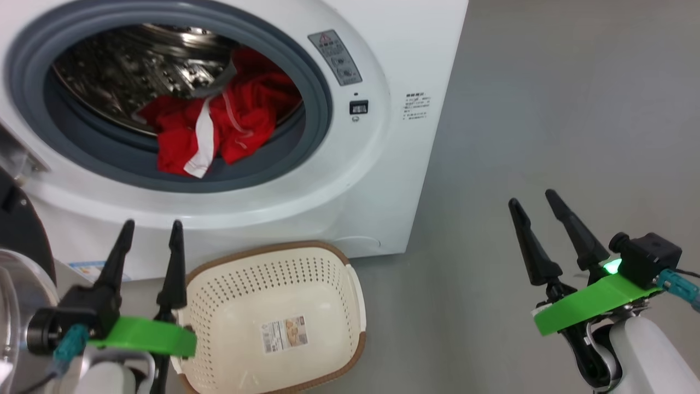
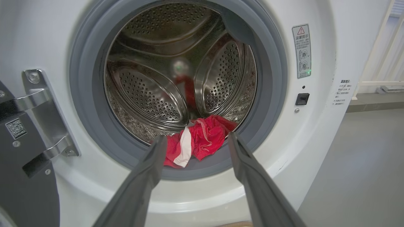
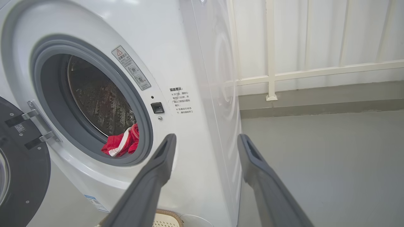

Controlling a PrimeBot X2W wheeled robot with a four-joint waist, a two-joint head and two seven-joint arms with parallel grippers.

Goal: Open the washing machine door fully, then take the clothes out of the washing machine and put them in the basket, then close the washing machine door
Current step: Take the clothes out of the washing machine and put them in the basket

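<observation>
Head view, machine: The washing machine point(image 1: 383, 180) is standing at the far left. Its washing machine door point(image 1: 22, 230) is hanging wide open at the left edge.
Head view, clothes: The red clothes point(image 1: 219, 126) are lying in the mouth of the machine, flopping over the grey ring point(image 1: 320, 104).
Head view, basket: The basket point(image 1: 246, 273) is sitting on the floor point(image 1: 547, 109) just in front of the machine, with no clothes in it.
Head view, grippers: The left gripper point(image 1: 152, 225) is hovering just left of the basket. The right gripper point(image 1: 531, 198) is waiting well off to the right. Both are gaping wide and holding nothing.
Left wrist view: The left fingers are pointing at the clothes and are not touching them. The shiny drum point(image 2: 151, 94) is showing behind.
Right wrist view: The right fingers are pointing at the machine's right corner.
What could go wrong: The fingers could be pinching only a thin fold, so the clothes could be slipping out and missing the basket. A long finger could be bumping the grey ring.
Floor and room: The floor is looking smooth and grey. A white railing point(image 3: 271, 63) is running along the far wall.
</observation>
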